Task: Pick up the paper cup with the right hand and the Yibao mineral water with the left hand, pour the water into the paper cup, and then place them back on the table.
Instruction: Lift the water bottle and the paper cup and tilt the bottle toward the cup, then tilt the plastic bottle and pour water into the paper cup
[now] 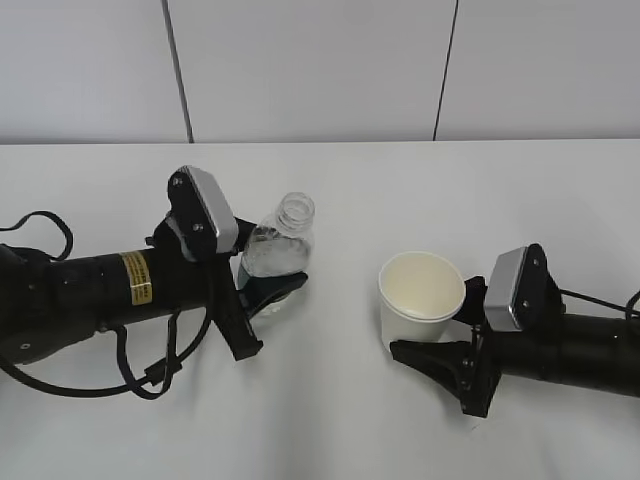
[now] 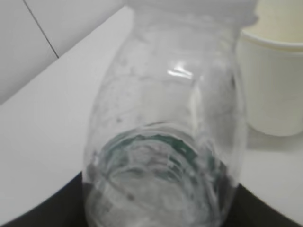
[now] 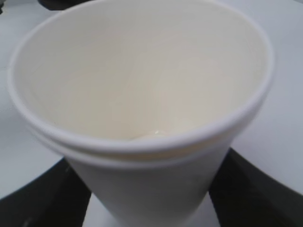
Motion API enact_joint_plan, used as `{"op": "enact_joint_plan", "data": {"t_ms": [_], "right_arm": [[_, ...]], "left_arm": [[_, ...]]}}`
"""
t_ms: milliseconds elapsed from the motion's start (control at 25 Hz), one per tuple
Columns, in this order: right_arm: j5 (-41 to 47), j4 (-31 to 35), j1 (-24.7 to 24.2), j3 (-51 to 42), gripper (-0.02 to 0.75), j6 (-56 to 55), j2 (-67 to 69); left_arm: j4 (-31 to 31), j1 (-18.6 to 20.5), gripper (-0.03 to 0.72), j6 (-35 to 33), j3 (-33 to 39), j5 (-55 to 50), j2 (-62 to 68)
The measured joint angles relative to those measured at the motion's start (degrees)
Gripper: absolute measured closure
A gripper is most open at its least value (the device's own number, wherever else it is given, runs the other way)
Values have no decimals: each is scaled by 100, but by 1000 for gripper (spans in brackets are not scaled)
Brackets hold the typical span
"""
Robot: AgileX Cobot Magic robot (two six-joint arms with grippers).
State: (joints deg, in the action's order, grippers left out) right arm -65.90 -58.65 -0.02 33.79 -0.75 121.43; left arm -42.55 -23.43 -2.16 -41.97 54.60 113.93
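Note:
The Yibao mineral water [image 1: 278,240] is a clear uncapped bottle leaning right toward the paper cup. My left gripper [image 1: 270,305], on the arm with the yellow label, is shut on its lower part. In the left wrist view the bottle [image 2: 165,142] fills the frame, with black fingers [image 2: 42,213] at both bottom corners. The white paper cup [image 1: 420,300] stands upright on the right, and my right gripper [image 1: 428,318] is shut on it. The right wrist view looks into the cup [image 3: 142,80], with dark fingers [image 3: 38,198] against both of its sides. The cup rests on the table, but whether the bottle touches the table [image 1: 330,420] I cannot tell.
A black cable [image 1: 45,225] loops off the left arm near the left edge. A grey panelled wall [image 1: 320,70] rises behind the table's far edge. The cup [image 2: 274,80] also shows to the right of the bottle in the left wrist view.

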Motion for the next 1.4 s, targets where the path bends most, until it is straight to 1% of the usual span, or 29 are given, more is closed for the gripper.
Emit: {"op": "enact_joint_plan", "data": {"t_ms": [200,360,480,560,640,800,1000,1200,1400], "right_arm": [[0,-94,0,38,186,-217,0],[0,-343,23,196,186,-586,0],[0,-370,175,238,186,-669,0],[0,-360,387,238,186,-669,0],[0,-304,579,242,186,-659,0],[0,-218,790,331,186,-651,0],[0,-206,986,365,186,-651,0],[0,-206,1143,415,186,-651,0],[0,-183,1239,479,186,-716,0]], "left_arm": [[107,13,313,-839,-1,38,-106],[263,13,313,-1337,-1,42,-111],[497,13,313,-1684,-6,205,-110],[626,13,313,-1899,-6,296,-110],[664,13,313,-2033,-12,332,-110],[689,13,313,-2281,-60,434,-110],[902,13,313,-3008,-66,581,-110],[911,13,313,-3226,-66,811,-110],[924,13,313,-3821,-66,833,-110]]}}
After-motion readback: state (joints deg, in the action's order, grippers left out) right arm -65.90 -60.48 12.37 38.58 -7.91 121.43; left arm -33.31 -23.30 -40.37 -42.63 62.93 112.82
